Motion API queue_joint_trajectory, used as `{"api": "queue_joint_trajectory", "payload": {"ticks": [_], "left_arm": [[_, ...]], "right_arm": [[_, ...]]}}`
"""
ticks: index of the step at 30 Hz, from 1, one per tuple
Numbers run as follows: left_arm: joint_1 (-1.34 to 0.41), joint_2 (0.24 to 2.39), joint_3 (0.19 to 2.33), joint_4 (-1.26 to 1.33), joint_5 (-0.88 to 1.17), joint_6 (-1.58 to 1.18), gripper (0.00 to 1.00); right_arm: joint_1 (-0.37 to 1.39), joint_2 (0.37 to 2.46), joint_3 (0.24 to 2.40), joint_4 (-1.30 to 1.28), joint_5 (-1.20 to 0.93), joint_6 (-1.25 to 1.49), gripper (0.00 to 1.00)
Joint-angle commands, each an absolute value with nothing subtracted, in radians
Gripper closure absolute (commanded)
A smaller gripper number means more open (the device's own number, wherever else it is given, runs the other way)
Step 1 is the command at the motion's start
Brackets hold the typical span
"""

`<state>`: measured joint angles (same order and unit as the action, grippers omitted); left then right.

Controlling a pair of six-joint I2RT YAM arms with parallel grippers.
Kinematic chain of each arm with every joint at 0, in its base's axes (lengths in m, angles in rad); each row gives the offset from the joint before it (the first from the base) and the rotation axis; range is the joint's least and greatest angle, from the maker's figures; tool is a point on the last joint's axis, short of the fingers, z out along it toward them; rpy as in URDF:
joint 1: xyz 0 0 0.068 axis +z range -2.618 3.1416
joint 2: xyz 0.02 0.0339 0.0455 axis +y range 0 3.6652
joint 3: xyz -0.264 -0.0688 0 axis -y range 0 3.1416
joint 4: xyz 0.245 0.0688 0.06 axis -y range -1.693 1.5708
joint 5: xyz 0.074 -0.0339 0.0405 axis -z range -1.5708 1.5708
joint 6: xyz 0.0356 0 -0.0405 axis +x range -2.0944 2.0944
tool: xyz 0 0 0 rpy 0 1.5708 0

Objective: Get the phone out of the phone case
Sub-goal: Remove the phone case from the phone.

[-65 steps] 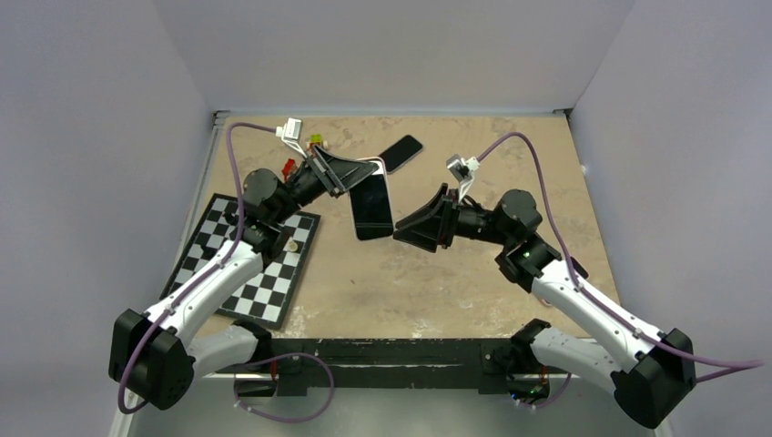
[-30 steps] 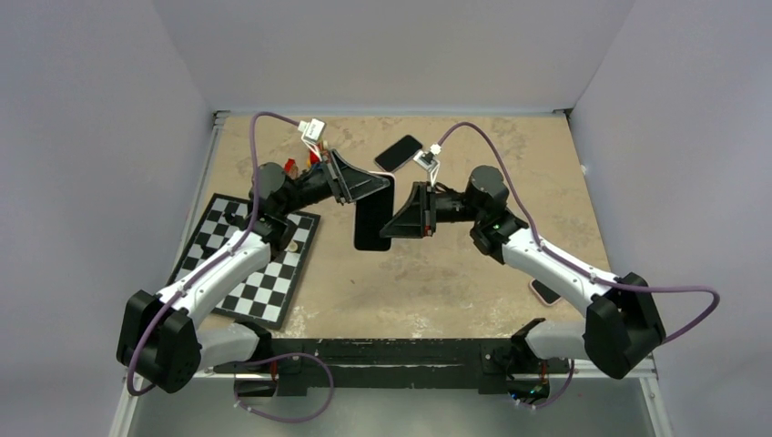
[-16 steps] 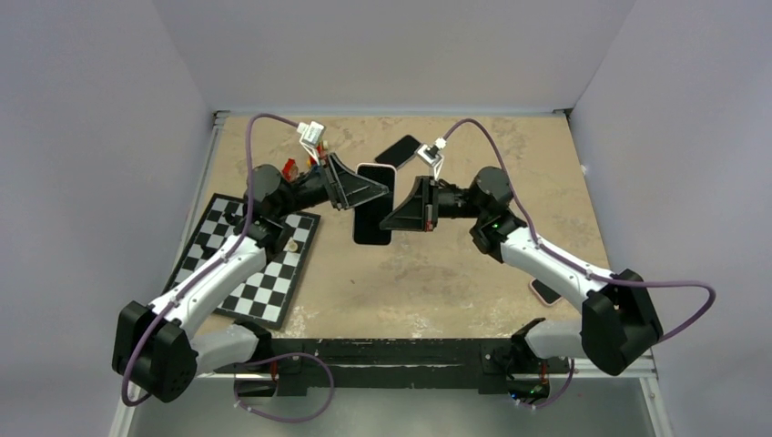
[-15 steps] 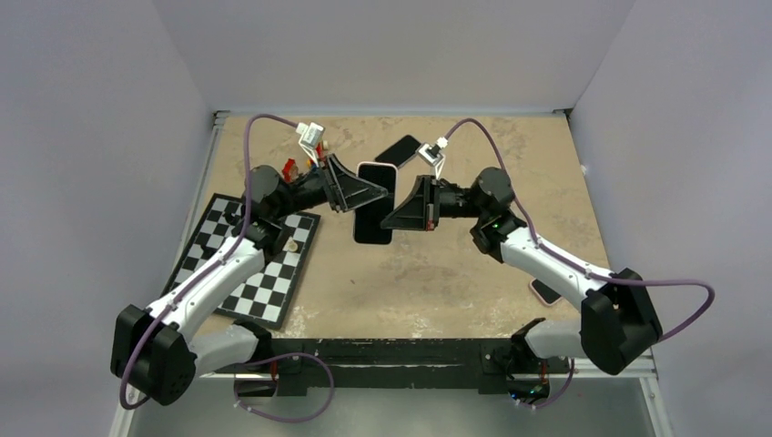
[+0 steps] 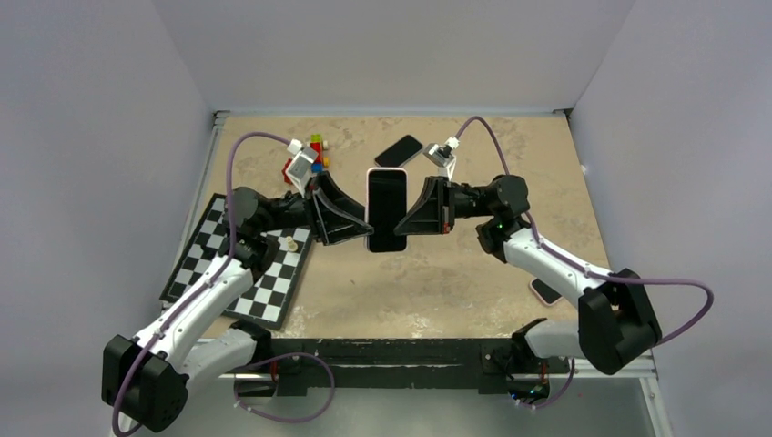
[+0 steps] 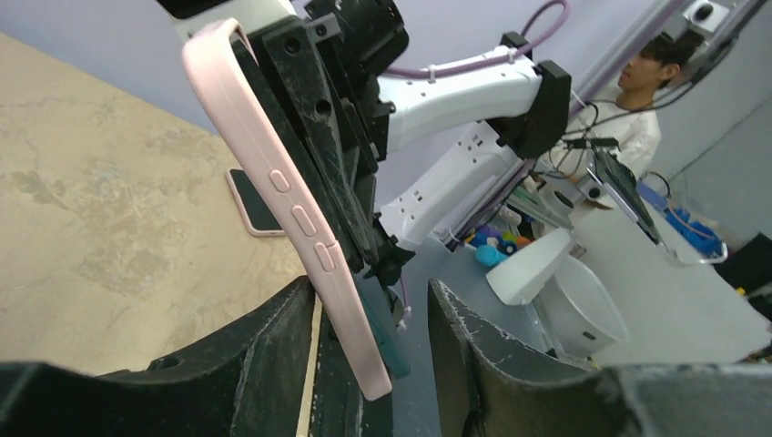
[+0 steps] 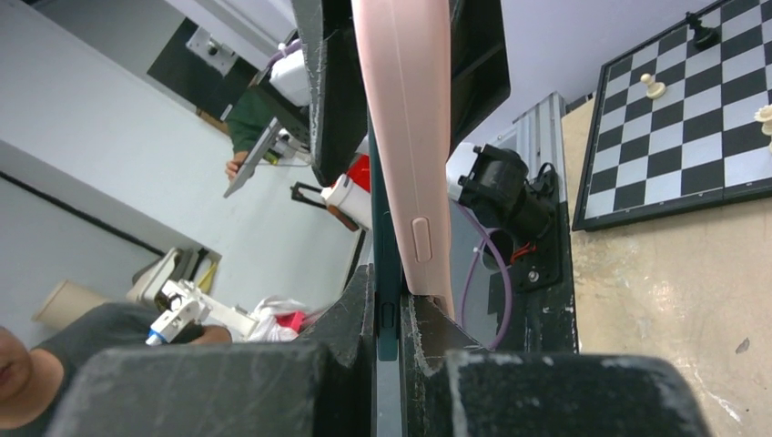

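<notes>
The phone, dark screen up, hangs in the air above the table's middle in its pink phone case. My right gripper is shut on the phone's teal edge. There the pink case stands off the phone, outside the right finger. My left gripper is open around the case's other long side. The case leans against its left finger, with a wide gap to the other finger.
A chessboard with a few pieces lies at the left under my left arm. A second dark phone and coloured blocks sit at the back. Another phone in a pink case lies near the right arm's base.
My left gripper has opened and moved toward the front. My right gripper has shut on the phone, and the phone now sits a little further right, between both grippers.
</notes>
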<state>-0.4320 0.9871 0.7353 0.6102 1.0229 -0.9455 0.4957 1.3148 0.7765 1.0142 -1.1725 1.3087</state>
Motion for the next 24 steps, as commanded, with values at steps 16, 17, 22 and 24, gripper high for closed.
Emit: {"api": "queue_joint_trajectory", "payload": {"ticks": [16,17,22,24], "left_arm": [[-0.437,1.116,0.696,1.263,1.267,-1.279,0.53],[-0.439,1.099,0.695,1.18,1.262,-1.214,0.54],[-0.464,0.969,0.757,0.539,1.18,-0.74,0.61],[-0.468,0.951,0.787,0.4,1.163,-0.636,0.63]], "right_arm": [[0.473,1.222,0.8,1.067,-1.148,1.298,1.0],[0.475,1.222,0.799,1.07,-1.147,1.299,1.0],[0.477,1.247,0.828,1.074,-1.16,1.303,1.0],[0.476,1.254,0.839,1.075,-1.166,1.305,1.0]]}}
